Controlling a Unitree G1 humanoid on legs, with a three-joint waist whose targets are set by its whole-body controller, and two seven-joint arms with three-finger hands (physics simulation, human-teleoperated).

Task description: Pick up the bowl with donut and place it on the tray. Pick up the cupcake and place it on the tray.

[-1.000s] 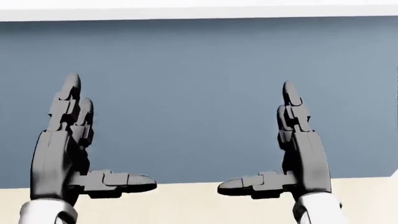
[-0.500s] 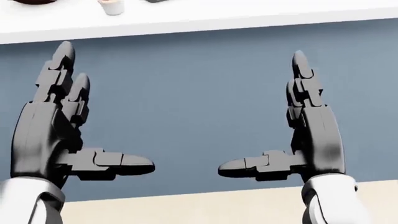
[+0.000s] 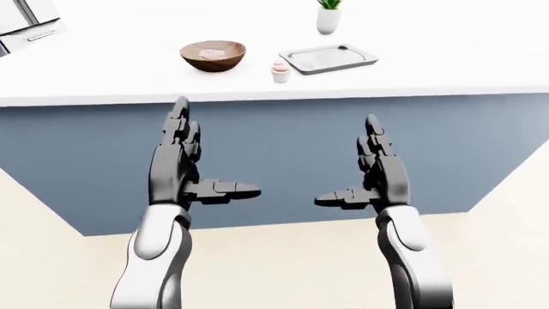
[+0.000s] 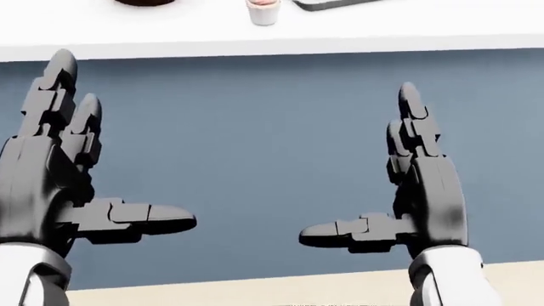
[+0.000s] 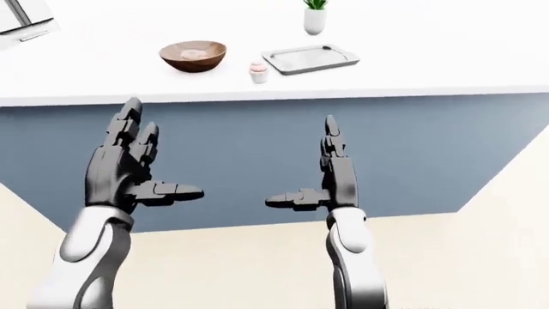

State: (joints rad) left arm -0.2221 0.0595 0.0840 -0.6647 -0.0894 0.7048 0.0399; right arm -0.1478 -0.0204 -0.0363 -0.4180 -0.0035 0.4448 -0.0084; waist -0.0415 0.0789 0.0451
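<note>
Two robot hands, left (image 3: 185, 168) and right (image 3: 373, 177), open and empty; approach step; next, reach bowl (image 3: 213, 55) at 11 o'clock on desk (image 3: 446, 58).

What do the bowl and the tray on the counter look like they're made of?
Bowl: likely wood, judging by its matte brown surface with a lighter inside. Tray: probably metal, being flat grey with a pale sheen and a raised rim. These are renders, so both are guesses.

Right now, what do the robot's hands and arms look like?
Both the left hand and the right hand are dark grey and blocky, each with jointed fingers ending in rounded tips. The forearms below them are smooth, glossy white shells with a rounded shape. No cables or markings show.
</note>
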